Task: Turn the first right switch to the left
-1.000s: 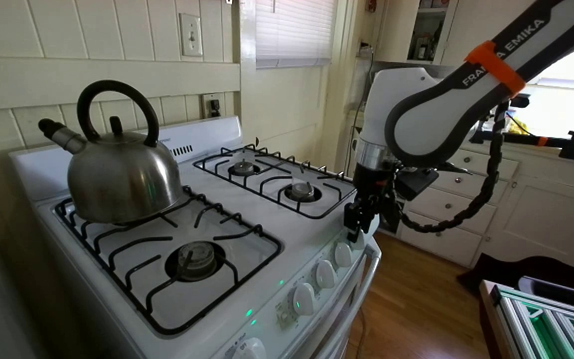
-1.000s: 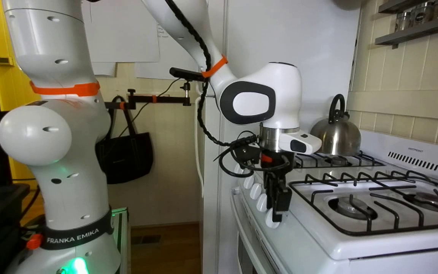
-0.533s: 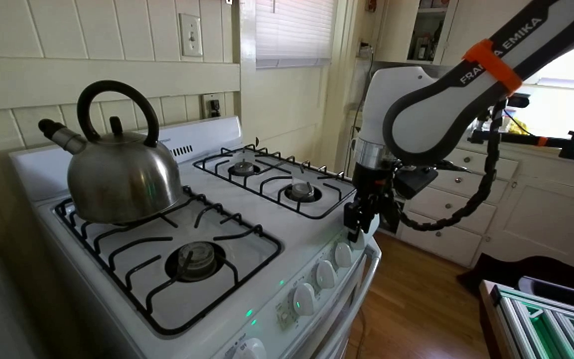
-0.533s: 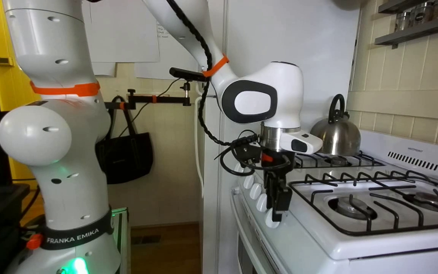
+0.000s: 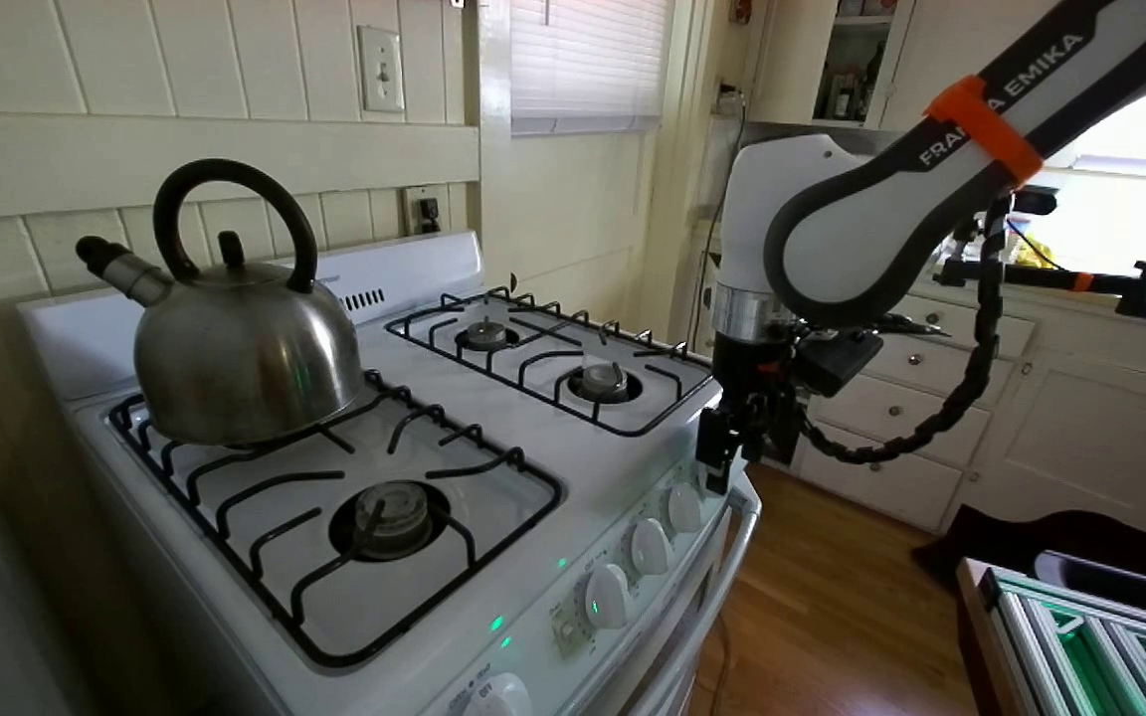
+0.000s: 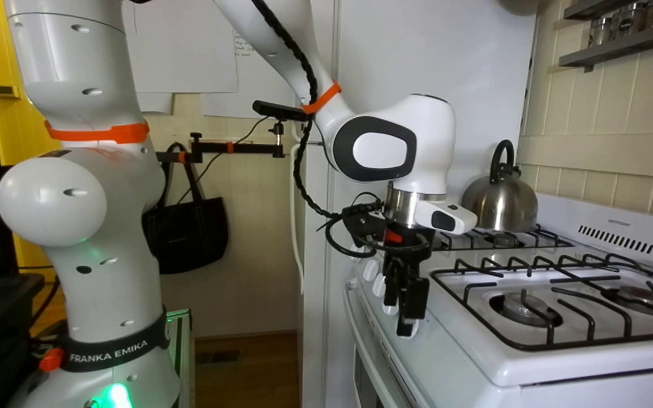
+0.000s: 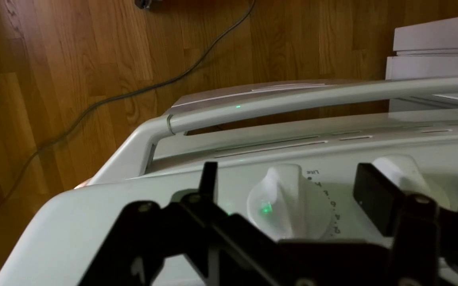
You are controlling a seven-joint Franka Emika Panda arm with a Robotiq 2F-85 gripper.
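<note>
Wrist view's got jaws wide apart, right-end knob (image 7: 278, 202) visible btwn w/ dial nos. (image 7: 333, 203); in both exterior views jaws block most of it.

The floor (image 7: 74, 59) beside the white stove (image 5: 533, 428) is of brown, grained wooden boards, and on it, in the wrist view, a thin dark cable (image 7: 159, 85) lies in a long loose curve, apart from a small dark object (image 7: 143, 3) cut off by the top edge.
</note>
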